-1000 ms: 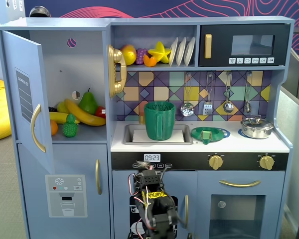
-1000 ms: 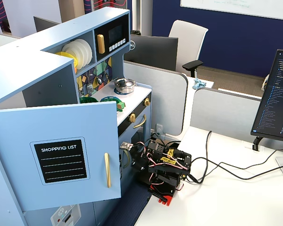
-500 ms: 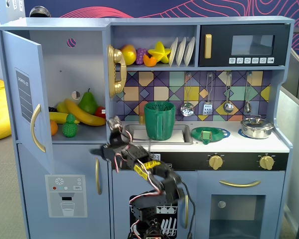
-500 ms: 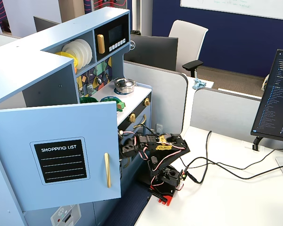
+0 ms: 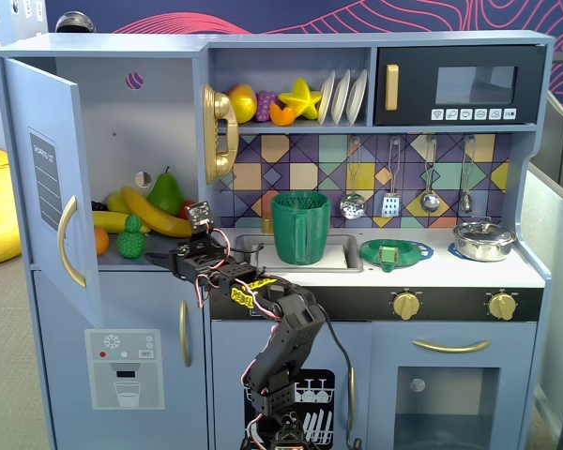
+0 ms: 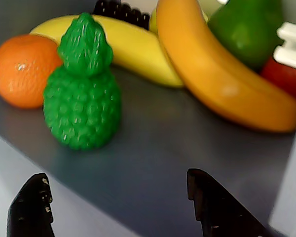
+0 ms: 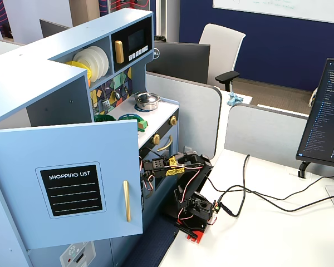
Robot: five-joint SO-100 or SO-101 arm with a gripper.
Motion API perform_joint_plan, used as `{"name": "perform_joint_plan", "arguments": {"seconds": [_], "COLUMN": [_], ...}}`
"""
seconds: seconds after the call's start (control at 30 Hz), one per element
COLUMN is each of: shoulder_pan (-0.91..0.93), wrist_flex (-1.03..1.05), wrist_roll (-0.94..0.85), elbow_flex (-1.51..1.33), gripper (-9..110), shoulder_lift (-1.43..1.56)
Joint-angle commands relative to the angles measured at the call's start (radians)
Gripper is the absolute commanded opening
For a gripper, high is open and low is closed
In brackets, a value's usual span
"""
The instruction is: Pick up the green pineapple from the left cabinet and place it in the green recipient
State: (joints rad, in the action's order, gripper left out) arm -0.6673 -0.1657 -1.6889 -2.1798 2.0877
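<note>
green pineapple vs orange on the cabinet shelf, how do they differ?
The green pineapple is bright green and bumpy with a leafy crown; the orange is orange, round and nearly smooth. The pineapple stands taller and nearer the shelf's front edge; the orange sits behind, to its left. Both rest on the shelf, ungripped.

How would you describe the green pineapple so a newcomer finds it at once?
Look inside the open left cabinet of the toy kitchen. On its shelf, the green pineapple stands upright at the front, beside an orange and before the bananas. Only it is bumpy and bright green.
</note>
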Motion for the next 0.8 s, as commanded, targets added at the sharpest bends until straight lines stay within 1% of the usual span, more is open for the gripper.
{"name": "perform_joint_plan", "arguments": {"seconds": [0.0, 0.17, 0.43, 0.77], "shoulder_pan": [-0.026, -0.064, -0.072, -0.066], "wrist_flex": [-0.086, -0.095, -0.21, -0.227], "wrist_roll": [-0.021, -0.035, 0.055, 0.149], "elbow_flex": [0.08, 0.12, 0.204, 0.298], "gripper": [31, 32, 34, 33], "shoulder_lift": [-0.017, -0.063, -0.189, -0.314]}}
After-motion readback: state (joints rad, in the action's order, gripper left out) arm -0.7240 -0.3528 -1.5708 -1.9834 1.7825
